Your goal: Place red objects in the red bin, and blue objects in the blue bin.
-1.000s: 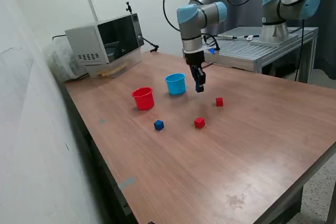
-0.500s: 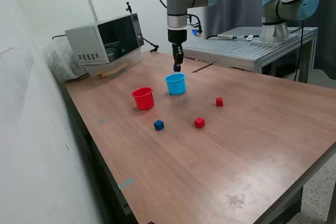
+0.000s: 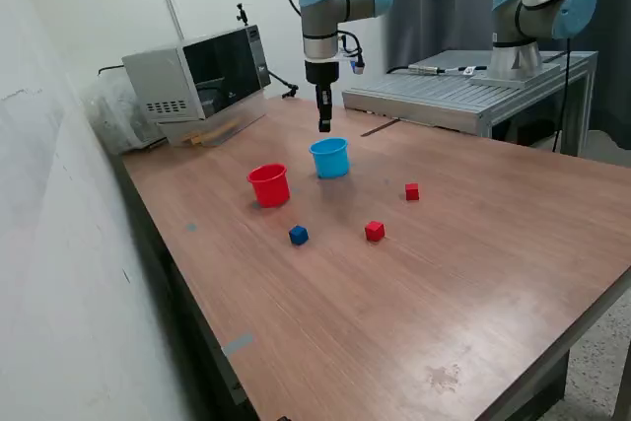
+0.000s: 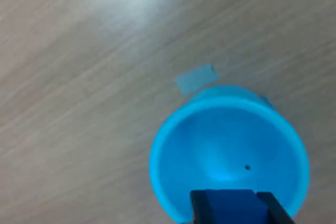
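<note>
My gripper (image 3: 323,127) hangs just above the light-blue cup (image 3: 330,158), shut on a dark-blue cube (image 4: 230,206). In the wrist view the cube sits between my fingers over the open mouth of the light-blue cup (image 4: 229,150), which looks empty. The red cup (image 3: 268,185) stands to the exterior view's left of the blue cup. A second dark-blue cube (image 3: 298,235) lies in front of the cups. Two red cubes lie on the table, one (image 3: 374,231) nearer the front and one (image 3: 411,191) further to the exterior view's right.
A grey box-like appliance (image 3: 197,76) stands at the back of the wooden table (image 3: 444,283). A second robot arm (image 3: 537,7) stands on a metal bench (image 3: 473,91) behind the table. A wall runs along the exterior view's left.
My gripper has risen from beside the blue cup on the exterior view's right and moved to the left, and now hangs over the cup's back edge.
</note>
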You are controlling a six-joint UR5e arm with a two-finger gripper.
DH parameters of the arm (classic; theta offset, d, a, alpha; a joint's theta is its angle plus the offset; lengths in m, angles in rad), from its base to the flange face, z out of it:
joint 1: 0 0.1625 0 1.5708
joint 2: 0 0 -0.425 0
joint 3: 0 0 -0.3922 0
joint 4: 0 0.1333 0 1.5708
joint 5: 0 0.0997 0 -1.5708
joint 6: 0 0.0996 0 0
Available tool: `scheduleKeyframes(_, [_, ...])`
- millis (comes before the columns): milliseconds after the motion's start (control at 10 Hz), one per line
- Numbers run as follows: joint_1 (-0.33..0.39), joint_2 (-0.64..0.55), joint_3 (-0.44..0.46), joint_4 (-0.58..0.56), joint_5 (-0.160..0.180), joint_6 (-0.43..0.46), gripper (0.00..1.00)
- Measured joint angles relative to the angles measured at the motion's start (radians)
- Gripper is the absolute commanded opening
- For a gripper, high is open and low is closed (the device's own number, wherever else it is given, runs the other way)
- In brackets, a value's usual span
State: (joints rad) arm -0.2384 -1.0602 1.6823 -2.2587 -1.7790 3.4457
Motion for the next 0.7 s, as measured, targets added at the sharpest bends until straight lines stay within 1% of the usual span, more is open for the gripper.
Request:
scheduleKeyframes(100, [0.002,0.004,0.003,0.010,-0.001,0.000,1.00])
scheduleKeyframes(300, [0.007,0.007,0.001,0.025,-0.002,0.000,1.00])
scheduleKeyframes(500, [0.017,0.007,-0.024,0.029,-0.001,-0.004,1.00])
scheduleKeyframes(700, [0.077,0.003,-0.075,0.029,-0.002,-0.041,1.00])
